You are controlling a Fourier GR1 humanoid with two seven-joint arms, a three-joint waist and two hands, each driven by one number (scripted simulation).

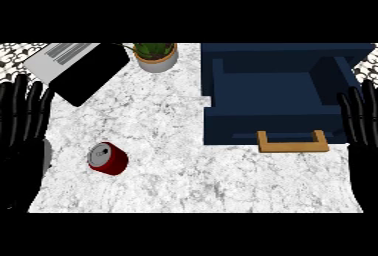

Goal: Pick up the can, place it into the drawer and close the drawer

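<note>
A red can [108,158] with a silver top stands on the white marble counter [184,170], toward the front left. At the right, a dark blue drawer [277,125] is pulled open, its inside bare, with a wooden handle [292,142] on its front. My left hand [22,130] rests open at the left edge, fingers up, left of the can and apart from it. At the right edge my right hand [362,130] rests open the same way, just right of the drawer. Neither hand holds anything.
A potted green plant [156,55] stands at the back centre. A laptop-like device [74,67], grey and black, lies at the back left. The dark blue cabinet body [284,55] rises behind the drawer.
</note>
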